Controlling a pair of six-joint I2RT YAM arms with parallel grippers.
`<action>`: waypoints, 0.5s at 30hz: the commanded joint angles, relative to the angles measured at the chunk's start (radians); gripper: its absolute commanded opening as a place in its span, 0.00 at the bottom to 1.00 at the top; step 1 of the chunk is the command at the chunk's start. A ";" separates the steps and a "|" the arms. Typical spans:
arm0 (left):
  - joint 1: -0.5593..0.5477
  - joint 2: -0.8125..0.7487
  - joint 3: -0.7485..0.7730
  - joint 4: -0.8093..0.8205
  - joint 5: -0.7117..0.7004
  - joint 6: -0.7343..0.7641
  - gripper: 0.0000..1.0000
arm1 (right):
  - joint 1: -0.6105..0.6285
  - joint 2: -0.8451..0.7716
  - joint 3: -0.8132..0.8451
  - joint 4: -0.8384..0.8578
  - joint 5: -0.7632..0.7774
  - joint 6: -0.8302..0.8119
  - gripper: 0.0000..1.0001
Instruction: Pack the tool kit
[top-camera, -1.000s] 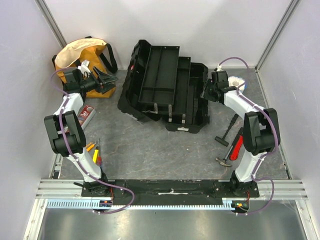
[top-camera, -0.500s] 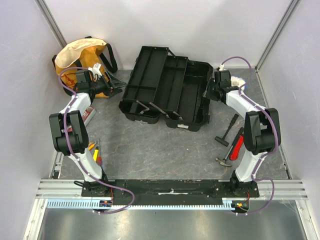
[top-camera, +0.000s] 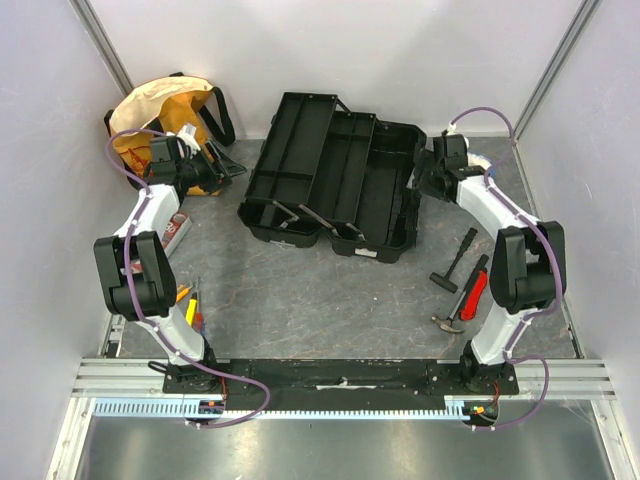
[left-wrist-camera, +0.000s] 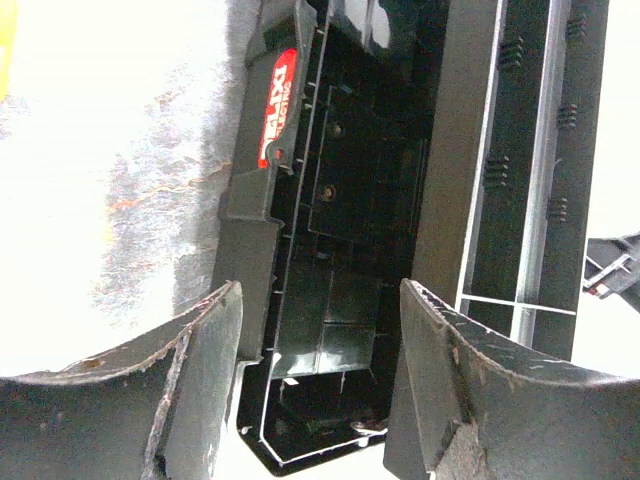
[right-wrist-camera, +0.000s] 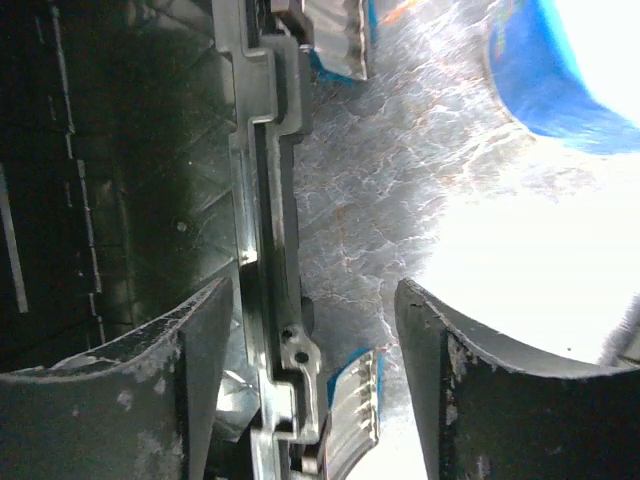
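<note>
Grey stone-patterned table (top-camera: 300, 300) inside white walls. Nearest the arm bases are small hand tools (top-camera: 190, 305) on the left and two hammers (top-camera: 458, 262) on the right, all unpacked.

Mid-table sits the tool kit (top-camera: 345, 180), lid open and cantilever trays fanned out to the left, cavity facing up. Its long axis runs near to far, with the far end leaning slightly right.

The left hand (left-wrist-camera: 320, 295) is released and empty, just off the labelled left side. The right hand (right-wrist-camera: 312, 290) is also released, fingers either side of the right rim by a blue latch (right-wrist-camera: 355, 400), gripping nothing.

Likely handling:
- The shell is stiff moulded plastic, bulky, and probably light while empty.
- The smooth walls may slip.
- The linked trays will likely swing if pushed.
- Best holds look like the rim or a tray edge.

A yellow fabric bag (top-camera: 150, 105) sits at the far left.
</note>
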 joint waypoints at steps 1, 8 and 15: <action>0.004 -0.084 0.068 -0.041 -0.031 0.048 0.71 | -0.022 -0.147 0.068 -0.038 0.105 0.030 0.74; 0.004 -0.192 0.090 -0.090 -0.018 0.033 0.72 | -0.084 -0.321 -0.059 -0.117 0.266 0.119 0.59; 0.004 -0.246 0.081 -0.108 -0.003 0.014 0.72 | -0.141 -0.397 -0.293 -0.194 0.257 0.168 0.48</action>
